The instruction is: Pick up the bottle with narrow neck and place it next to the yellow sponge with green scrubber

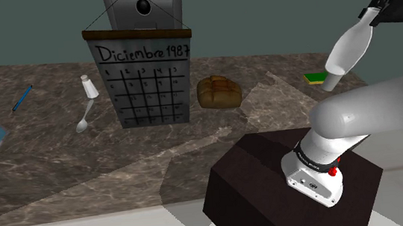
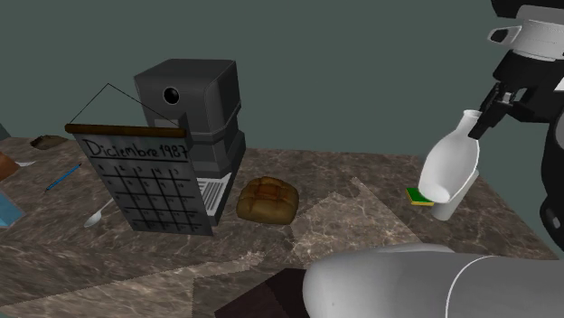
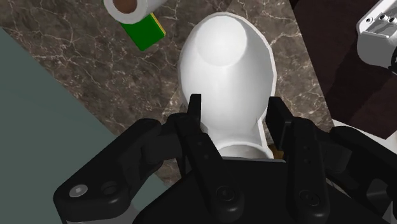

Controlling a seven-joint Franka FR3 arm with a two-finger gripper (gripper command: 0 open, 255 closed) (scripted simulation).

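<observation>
The gripper [image 3: 235, 107] clasps the white bottle [image 1: 348, 46] by its neck. The bottle hangs tilted above the table's [image 1: 62, 165] far edge, just over the sponge [image 1: 314, 78] and a white cup [image 1: 331, 82].

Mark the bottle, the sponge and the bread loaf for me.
bottle [image 1: 351, 45], shoulder view, on its white body.
sponge [image 1: 313, 78], shoulder view, on its green top.
bread loaf [image 1: 219, 92], shoulder view, on its crust.

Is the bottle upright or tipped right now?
Tipped: the white bottle slants, neck high in the claw, base lower toward the sponge.
</observation>
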